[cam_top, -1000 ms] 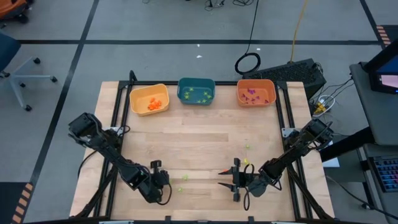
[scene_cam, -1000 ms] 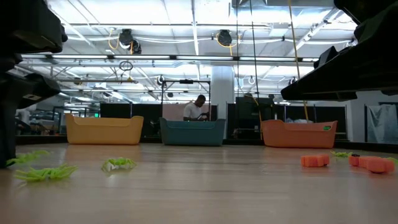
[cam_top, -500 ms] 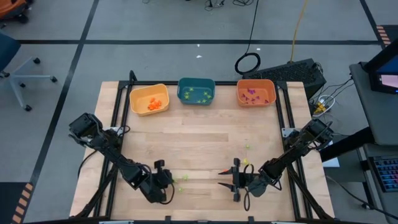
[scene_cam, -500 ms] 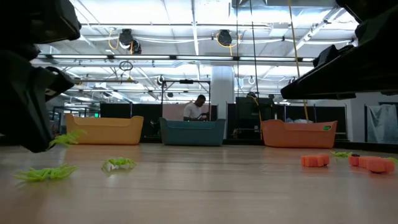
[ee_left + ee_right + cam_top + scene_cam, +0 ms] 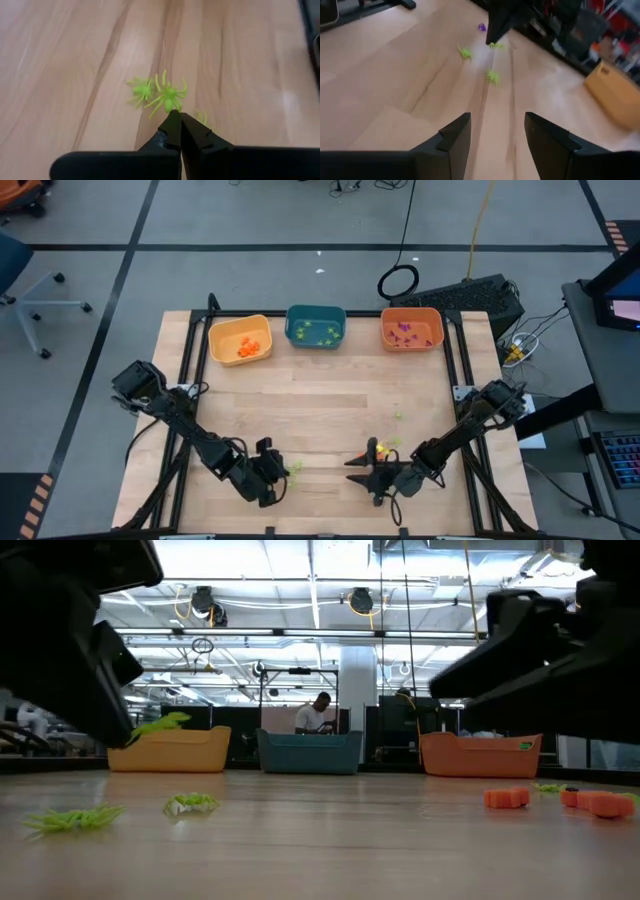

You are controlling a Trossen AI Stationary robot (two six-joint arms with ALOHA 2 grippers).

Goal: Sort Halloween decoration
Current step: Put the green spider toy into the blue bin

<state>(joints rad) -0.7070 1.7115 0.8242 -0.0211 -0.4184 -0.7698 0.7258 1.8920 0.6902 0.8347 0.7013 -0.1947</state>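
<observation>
Wooden table [image 5: 320, 405]: yellow bin [image 5: 240, 339], teal bin [image 5: 316, 326], orange bin [image 5: 411, 328], scattered green trinkets [image 5: 72, 819]

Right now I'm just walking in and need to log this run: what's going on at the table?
A two-arm robot is sorting tiny Halloween trinkets into three bins along the table's far edge. The left gripper is shut on a green spider, lifted off the wood near the front edge. Two more green spiders lie on the table by it. The right gripper is open and empty, low over the front, near a few orange pieces. The yellow bin holds orange pieces, the teal bin green, the orange bin purple.
</observation>
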